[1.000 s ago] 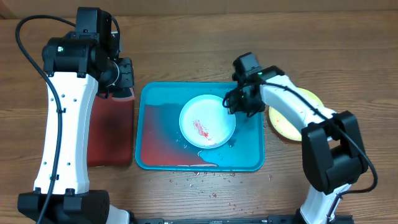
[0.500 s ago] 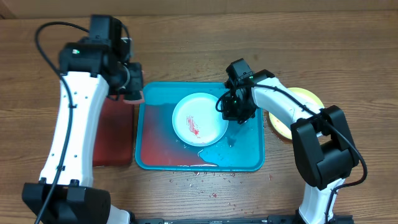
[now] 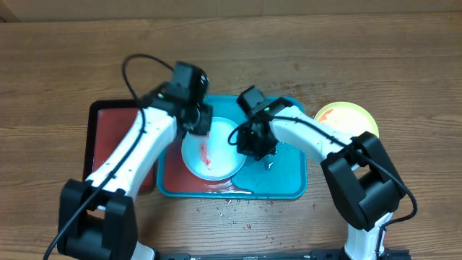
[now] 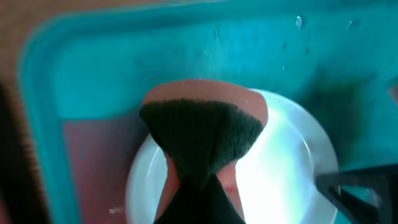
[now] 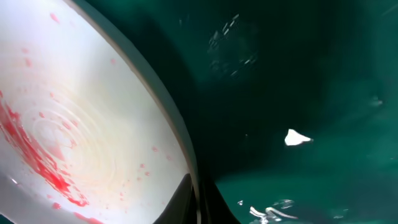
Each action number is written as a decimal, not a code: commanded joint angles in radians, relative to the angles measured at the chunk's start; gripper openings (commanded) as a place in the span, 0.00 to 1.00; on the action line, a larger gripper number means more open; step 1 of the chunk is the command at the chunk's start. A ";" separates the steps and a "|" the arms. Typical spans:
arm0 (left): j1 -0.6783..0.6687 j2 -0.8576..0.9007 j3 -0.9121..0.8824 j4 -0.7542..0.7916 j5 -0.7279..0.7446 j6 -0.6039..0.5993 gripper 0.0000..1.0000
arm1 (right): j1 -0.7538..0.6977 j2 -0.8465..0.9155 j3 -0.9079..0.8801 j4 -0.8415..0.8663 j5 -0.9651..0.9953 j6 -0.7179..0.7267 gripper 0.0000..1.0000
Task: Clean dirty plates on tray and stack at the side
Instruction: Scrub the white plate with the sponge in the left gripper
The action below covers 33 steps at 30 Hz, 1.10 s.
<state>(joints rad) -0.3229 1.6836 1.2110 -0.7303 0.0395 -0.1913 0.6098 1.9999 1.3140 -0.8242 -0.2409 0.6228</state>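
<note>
A white plate [image 3: 213,155] smeared with red sauce lies in the turquoise tray [image 3: 289,177]. My left gripper [image 3: 198,121] is shut on a pink sponge with a dark scouring face [image 4: 199,130], held over the plate's far-left rim [image 4: 280,162]. At the plate's right edge, my right gripper [image 3: 250,141] is shut on the rim. The right wrist view shows that rim pinched between the fingertips [image 5: 198,202], with red streaks on the plate [image 5: 81,112]. A yellow-green plate [image 3: 348,119] sits on the table to the right of the tray.
A dark red tray [image 3: 112,137] with a black rim lies left of the turquoise one, under my left arm. Reddish water pools in the turquoise tray's left part [image 3: 172,173]. Small crumbs [image 3: 231,206] dot the table in front of the tray.
My left arm swung from over the red tray to the white plate, carrying the sponge. My right gripper closed on the plate's rim and the plate slid left.
</note>
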 commanded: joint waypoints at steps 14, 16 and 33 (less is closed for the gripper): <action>-0.007 -0.002 -0.364 0.227 0.057 -0.085 0.04 | 0.018 0.017 -0.040 0.020 0.038 0.043 0.04; -0.007 -0.002 -0.358 0.223 0.250 0.031 0.04 | 0.018 0.017 -0.040 0.020 0.038 0.043 0.04; -0.008 -0.002 -0.350 0.388 -0.391 -0.087 0.04 | 0.018 0.017 -0.040 0.019 0.038 0.043 0.04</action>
<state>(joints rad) -0.3393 1.6722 0.8692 -0.3630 0.0639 -0.1879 0.6205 1.9980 1.3075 -0.7982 -0.2443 0.6617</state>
